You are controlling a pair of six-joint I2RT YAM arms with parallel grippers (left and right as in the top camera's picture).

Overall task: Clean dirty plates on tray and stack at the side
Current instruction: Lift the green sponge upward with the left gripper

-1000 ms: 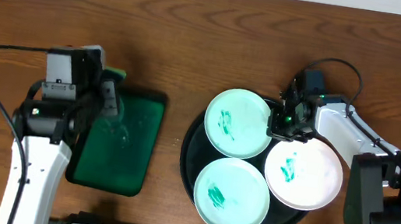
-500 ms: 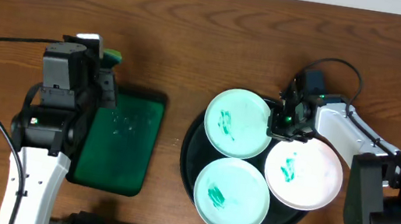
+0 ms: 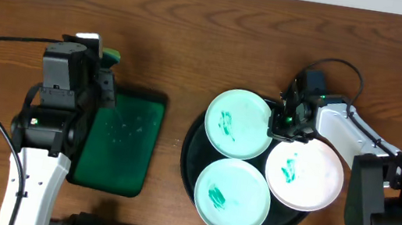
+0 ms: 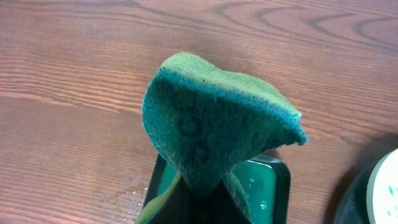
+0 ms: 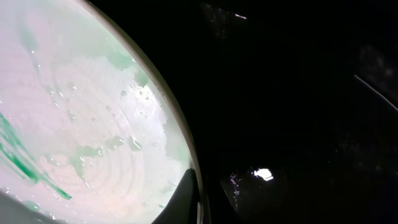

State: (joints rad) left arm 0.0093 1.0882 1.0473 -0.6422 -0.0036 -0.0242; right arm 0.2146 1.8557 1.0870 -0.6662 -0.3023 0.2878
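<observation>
Teal-green smears mark the three white plates (image 3: 232, 197), which fill the glossy black tray (image 3: 189, 154) beside and before the right pincer (image 3: 288, 123). Its tips sit at one wet plate's rim; whether they grip, I cannot tell. The left pincer (image 4: 200, 198) pinches a green sponge (image 4: 211, 118) above the worktop (image 4: 62, 68), well apart from the tray.

My brown wooden table (image 3: 197, 25) carries two things, near each other but apart: green rectangular tray (image 3: 124, 166) on my left; round black tray (image 3: 186, 155) on my right.
</observation>
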